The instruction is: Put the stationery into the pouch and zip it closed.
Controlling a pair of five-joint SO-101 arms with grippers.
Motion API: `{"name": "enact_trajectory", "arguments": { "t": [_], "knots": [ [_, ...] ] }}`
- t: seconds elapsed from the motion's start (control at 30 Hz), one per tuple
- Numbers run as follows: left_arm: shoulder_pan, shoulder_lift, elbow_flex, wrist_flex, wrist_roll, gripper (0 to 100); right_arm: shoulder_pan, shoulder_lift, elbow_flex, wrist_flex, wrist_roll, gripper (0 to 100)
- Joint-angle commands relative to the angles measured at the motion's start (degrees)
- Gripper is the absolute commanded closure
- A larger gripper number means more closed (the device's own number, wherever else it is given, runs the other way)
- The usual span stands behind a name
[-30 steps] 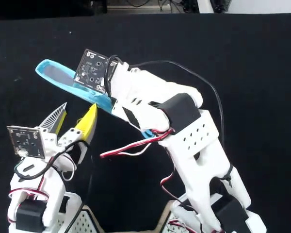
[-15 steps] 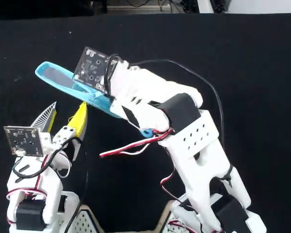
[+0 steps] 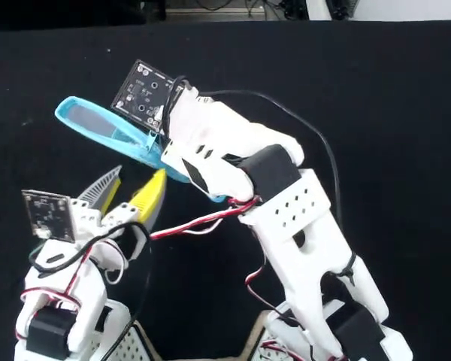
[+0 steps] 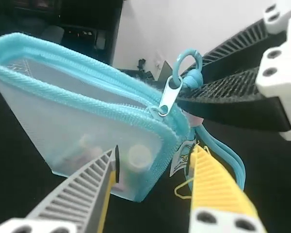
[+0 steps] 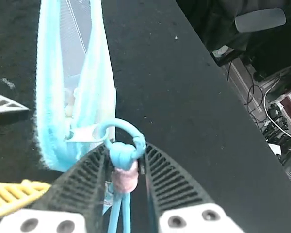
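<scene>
**Pouch**: blue mesh, held clear of the black worktop, at the upper left of the high view.
**Contents:** stationery, seen faintly through the mesh.
**Slider**: at the corner end of the zip. The zip is still open.
**Right hand**: pinched on the pull cord at its knot.
**Left hand**: spread, with one finger on either side of the pouch's lower corner. Contact cannot be told.
**Step judged in hand:** the pull to close the zip.
**Handling:** the corner is best clamped first by the left hand, below the slider. The cord is then to be drawn along the zip line, not across it, so that the mesh does not buckle and the cord does not slip.
</scene>
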Motion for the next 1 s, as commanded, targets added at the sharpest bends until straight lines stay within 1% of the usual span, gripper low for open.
{"name": "enact_trajectory", "arguments": {
  "t": [0.0,0.1,0.2,0.27,0.53,0.7,0.77,0.97],
  "knots": [
    [0.7,0.0,1.2,-4.3,-0.7,75,0.9,-1.4,-0.1,-0.9,-0.3,98.8],
    [-0.8,0.0,5.1,-8.5,-0.9,75,0.9,-1.4,-0.1,-0.9,-0.3,98.8],
    [-5.7,0.0,9.1,-14.2,-0.9,75,0.9,-1.4,-0.1,-0.9,-0.3,98.8],
    [-8.1,0.0,10.2,-16.0,-0.9,75,1.0,-1.4,-0.1,-1.1,-0.3,98.8],
    [-10.3,0.0,9.4,-15.4,-1.0,75,1.1,-1.3,-0.1,-3.7,-0.2,98.8],
    [-17.7,0.0,7.9,-15.5,-1.0,75,1.1,-1.4,-0.1,-3.8,-0.2,98.8],
    [-19.6,0.0,7.6,-15.6,-1.0,75,1.1,-1.4,-0.1,-3.8,-0.2,98.8],
    [-19.9,0.0,6.6,-15.4,-1.0,75,1.0,-1.0,-0.1,-3.7,-0.4,98.8]
  ]
}}
